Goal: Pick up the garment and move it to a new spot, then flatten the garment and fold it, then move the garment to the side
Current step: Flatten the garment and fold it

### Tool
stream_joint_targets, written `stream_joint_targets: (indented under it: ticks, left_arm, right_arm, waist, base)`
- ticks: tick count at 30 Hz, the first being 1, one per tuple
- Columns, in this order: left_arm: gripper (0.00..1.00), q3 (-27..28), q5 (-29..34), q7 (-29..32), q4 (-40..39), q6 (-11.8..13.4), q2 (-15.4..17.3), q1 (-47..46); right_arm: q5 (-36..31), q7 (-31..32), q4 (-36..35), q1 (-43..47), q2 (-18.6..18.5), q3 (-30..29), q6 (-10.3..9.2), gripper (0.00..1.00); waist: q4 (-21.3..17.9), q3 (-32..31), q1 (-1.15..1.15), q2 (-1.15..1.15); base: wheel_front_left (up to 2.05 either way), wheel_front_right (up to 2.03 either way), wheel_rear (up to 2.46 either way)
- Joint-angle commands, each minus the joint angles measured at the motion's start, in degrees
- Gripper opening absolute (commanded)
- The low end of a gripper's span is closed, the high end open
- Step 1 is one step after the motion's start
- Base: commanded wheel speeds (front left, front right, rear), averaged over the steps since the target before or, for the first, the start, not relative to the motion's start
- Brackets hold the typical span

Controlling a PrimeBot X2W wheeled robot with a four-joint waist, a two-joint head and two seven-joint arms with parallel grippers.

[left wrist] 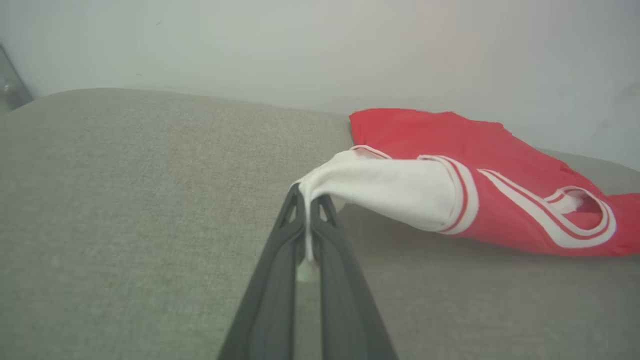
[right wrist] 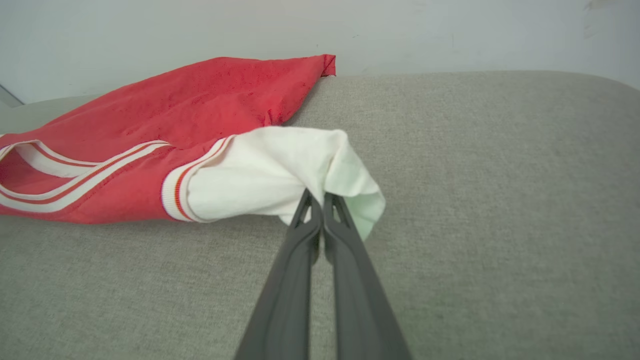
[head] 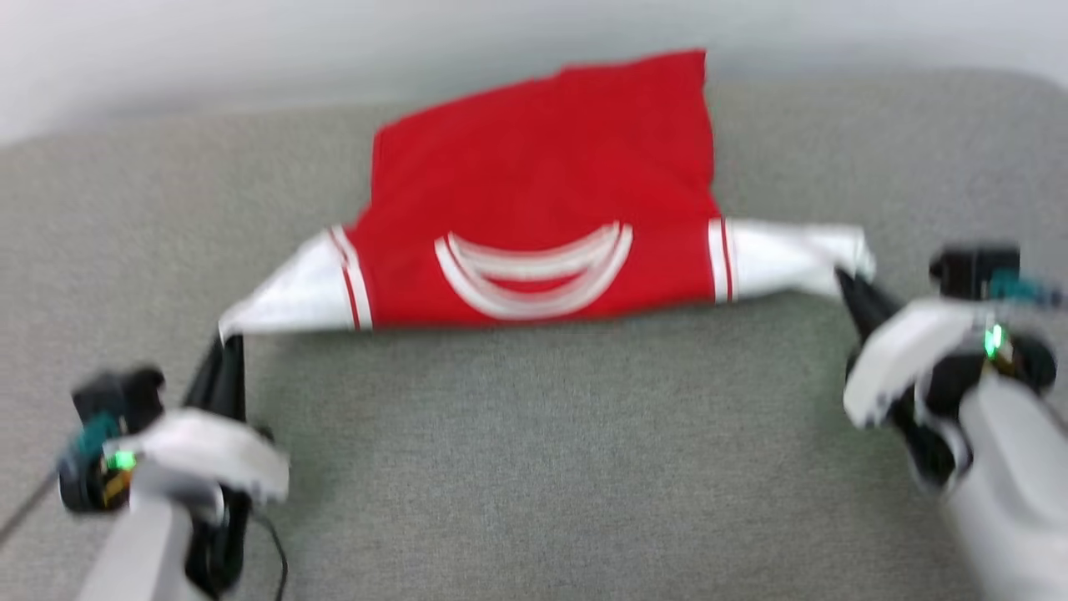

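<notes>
**A:** Since the grey upholstered surface (head: 534, 467) takes up most of the head view, start there. What lies on it?

**B:** A bright red jersey shirt (head: 542, 159), at 12 o'clock from the middle. Its far hem reaches the back edge, where the pale wall (head: 250, 42) begins. That view is blurred, so I can't read any lettering.

**A:** And how is it spread?

**B:** It is stretched sideways. The white left sleeve (head: 288, 292) runs out toward 8 o'clock and the white right sleeve (head: 784, 259) toward 3 o'clock, each joined to the red by thin red stripes. The striped white neck trim (head: 534, 271) curves along the near edge, at the centre.

**A:** What about the left gripper (head: 227, 344)?

**B:** It sits at 8 o'clock, tips pointing to 12. In the left wrist view its two dark fingers (left wrist: 272, 290) are pressed together with the sleeve's end pinched between them — a strip of white cloth shows down the seam. The sleeve is lifted off the surface there, with shadow beneath it.

**A:** The right gripper (head: 844, 280)?

**B:** It sits at 3 o'clock, tips pointing to 11. In the right wrist view its fingers (right wrist: 287, 290) are closed too, tips nipping the bunched cuff — a white fold hangs over them at 1 o'clock.
</notes>
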Motion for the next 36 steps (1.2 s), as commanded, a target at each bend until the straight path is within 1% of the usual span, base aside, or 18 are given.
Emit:
stream_joint_targets:
  ticks: [1,5,7,10,13,15,17,18,19,20,21,22,24,25,29,32,36]
  left_arm:
    - [0.0,0.1,0.4,-0.2,-1.1,0.5,0.2,2.1]
    - [0.0,0.1,-0.4,1.9,-6.5,3.1,0.3,12.3]
    - [0.0,0.3,-0.6,3.1,-9.5,4.7,0.4,17.2]
    - [0.0,0.3,-0.7,4.9,-14.0,7.0,0.6,23.9]
    - [0.0,0.3,-0.5,6.4,-18.0,9.3,0.9,29.3]
    - [0.0,0.2,-0.5,7.0,-20.6,10.3,0.8,31.8]
    - [0.0,-0.3,0.0,7.5,-22.5,11.2,0.8,33.5]
    - [0.0,-0.7,0.5,7.7,-23.3,11.5,0.8,34.0]
    - [0.0,-1.2,0.7,8.1,-24.1,11.6,0.7,34.4]
    - [0.0,-1.5,1.1,8.0,-24.7,11.8,0.7,34.7]
    - [0.0,-1.7,1.3,7.8,-25.2,12.1,0.6,34.8]
    - [0.0,-2.1,1.6,7.7,-25.7,12.2,0.4,34.8]
    - [0.0,-3.0,2.4,7.4,-26.7,12.1,0.2,34.2]
    - [0.0,-3.2,2.7,7.0,-27.4,12.3,0.0,33.7]
    - [0.0,-4.0,3.7,6.3,-29.1,12.5,-0.3,32.6]
    - [0.0,-4.6,3.9,6.4,-30.4,12.4,-0.6,31.3]
    - [0.0,-5.8,5.1,6.2,-32.0,11.5,-0.9,28.5]
  right_arm:
    - [0.5,-0.2,-1.0,2.5,-0.5,-0.6,-0.04,0.0]
    - [1.4,0.9,-5.8,13.5,-1.0,-2.9,-0.03,0.0]
    - [1.6,2.0,-8.7,19.0,-0.5,-4.5,-0.03,0.0]
    - [0.6,3.5,-13.2,27.0,-0.5,-7.3,-0.04,0.0]
    - [-0.7,5.6,-17.9,34.3,-0.1,-10.4,-0.04,0.0]
    - [-1.9,6.9,-20.5,38.5,0.6,-12.7,-0.05,0.0]
    - [-3.4,8.8,-22.3,41.7,1.5,-13.8,-0.04,0.0]
    - [-4.3,9.5,-23.2,42.9,1.8,-14.2,-0.04,0.11]
    - [-4.5,10.2,-24.0,43.7,2.4,-14.4,-0.04,0.35]
    - [-4.4,10.7,-24.8,44.4,3.1,-14.5,-0.04,0.51]
    - [-4.4,11.1,-25.5,44.8,3.5,-14.6,-0.04,0.91]
    - [-4.7,11.2,-26.3,45.0,3.6,-14.9,-0.04,1.0]
    - [-4.6,10.8,-28.0,45.0,4.3,-15.2,-0.03,1.0]
    - [-4.4,9.5,-29.3,44.4,4.6,-16.0,-0.03,1.0]
    - [-4.5,6.3,-32.0,40.5,5.6,-20.3,-0.03,1.0]
    - [-4.8,7.0,-31.8,34.7,5.0,-22.9,-0.02,1.0]
    - [-3.7,10.4,-27.8,24.7,2.5,-25.0,-0.02,1.0]
  waist:
    - [0.0,-3.7,0.01,0.0]
    - [0.0,-7.5,0.01,0.0]
    - [0.0,-9.2,0.01,0.0]
    - [0.3,-11.2,0.01,0.0]
    - [0.6,-12.2,0.01,0.0]
    - [0.9,-12.4,0.01,0.0]
    - [1.3,-12.4,0.01,0.0]
    - [1.4,-12.4,0.01,0.0]
    - [1.5,-12.3,0.01,0.0]
    - [1.6,-12.3,0.01,0.0]
    - [1.6,-12.2,0.01,0.0]
    - [1.8,-12.1,0.01,0.0]
    - [2.4,-12.0,0.01,0.0]
    - [2.8,-11.9,0.01,0.0]
    - [4.0,-11.2,0.01,0.0]
    - [5.3,-9.5,0.01,0.0]
    - [8.1,-6.5,0.01,0.0]
  base:
    - [0.0,0.0,0.0]
    - [0.0,0.0,0.0]
    - [0.0,0.0,0.0]
    - [0.0,0.0,0.0]
    - [0.0,0.0,0.0]
    - [0.0,0.0,0.0]
    - [0.0,0.0,0.0]
    - [0.0,0.0,0.0]
    - [0.0,0.0,0.0]
    - [0.0,0.0,0.0]
    - [0.0,0.0,0.0]
    - [0.0,0.0,0.0]
    - [0.0,0.0,0.0]
    - [0.0,0.0,0.0]
    - [0.0,0.0,0.0]
    - [0.0,0.0,0.0]
    - [0.0,0.0,0.0]
